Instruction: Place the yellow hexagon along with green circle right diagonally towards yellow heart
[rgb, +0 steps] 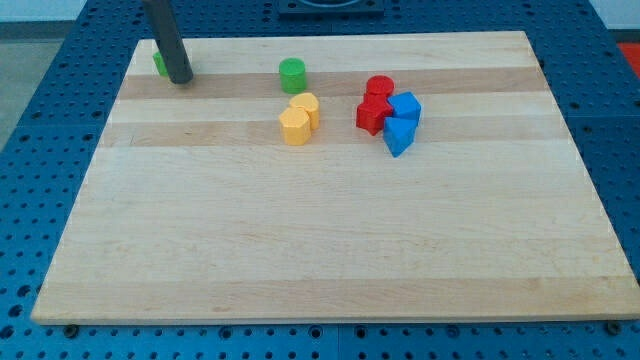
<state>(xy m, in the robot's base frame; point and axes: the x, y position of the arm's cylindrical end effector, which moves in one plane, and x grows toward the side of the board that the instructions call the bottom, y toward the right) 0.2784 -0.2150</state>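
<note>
The green circle (292, 75) stands near the view's top, left of the middle. Just below and right of it sit two yellow blocks touching each other: the upper one (306, 107) and the lower one (294, 126); I cannot tell which is the hexagon and which the heart. My tip (180, 78) rests at the board's top left corner, far left of the green circle. A second green block (159, 62) is mostly hidden behind the rod.
A cluster sits right of the yellow blocks: a red circle (379, 88), a red block (373, 114), a blue block (405, 105) and another blue block (398, 136). The wooden board (320, 250) lies on a blue perforated table.
</note>
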